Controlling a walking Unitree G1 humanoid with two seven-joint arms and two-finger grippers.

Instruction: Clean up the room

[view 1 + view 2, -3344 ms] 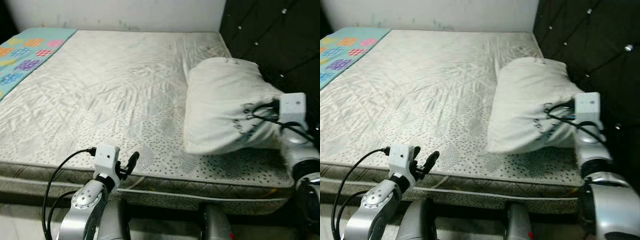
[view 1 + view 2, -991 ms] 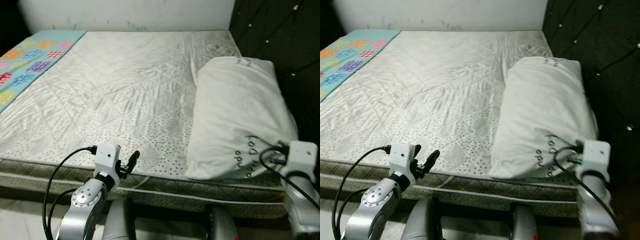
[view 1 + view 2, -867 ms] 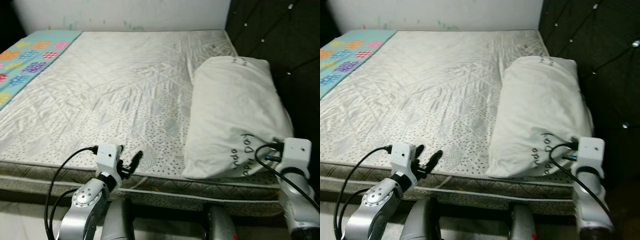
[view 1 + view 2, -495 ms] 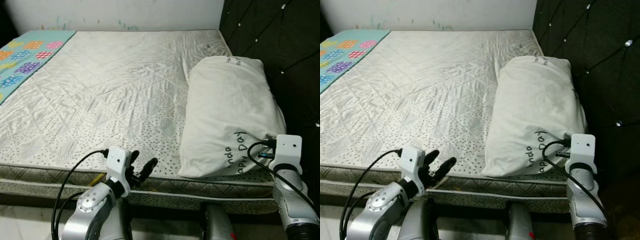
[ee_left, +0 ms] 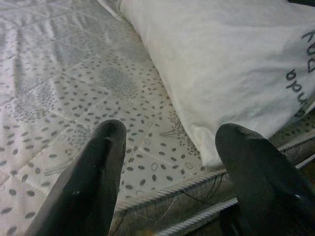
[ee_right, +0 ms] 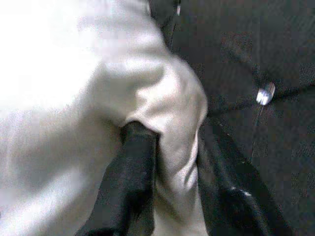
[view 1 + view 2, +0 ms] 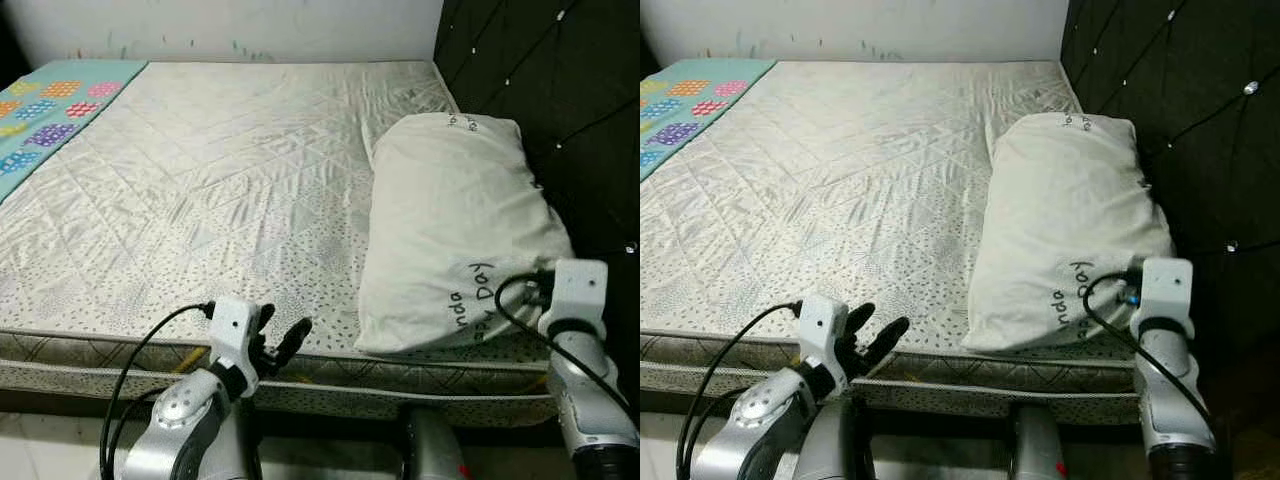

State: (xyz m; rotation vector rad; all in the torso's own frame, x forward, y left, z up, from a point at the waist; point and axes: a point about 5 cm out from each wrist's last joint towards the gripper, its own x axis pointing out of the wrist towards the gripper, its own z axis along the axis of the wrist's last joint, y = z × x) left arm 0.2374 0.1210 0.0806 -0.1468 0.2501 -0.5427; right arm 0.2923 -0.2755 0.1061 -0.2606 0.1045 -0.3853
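We faced a wide mattress (image 7: pixel 230 170) with a quilted, pale cover, bare over most of its top. A dark tufted headboard (image 7: pixel 540 80) stood along its right side, and a strip of turquoise patterned cloth (image 7: pixel 45 115) lay at the far left corner. The white pillow (image 7: pixel 455 220) lay lengthwise on the mattress, close against the headboard, with its near end reaching the front edge and some printed lettering showing there.

Our right gripper (image 6: pixel 167 167) was at that near corner of the pillow. In the right wrist view a fold of the pillow's fabric sat between the two black fingers, so we judged them clenched on the pillow's corner. Our left gripper (image 7: pixel 280 340) hovered over the mattress's front edge, well apart from the pillow, its fingers spread and holding nothing.

As for progress, we judged the pillow to be placed about where it belongs; what was left was to let go of it and look for anything else to tidy. We could not judge the rest of the room.

The right fingers were hidden behind the wrist in the head views, the lettering was cut off by a fold, and the floor beside the bed was dark.
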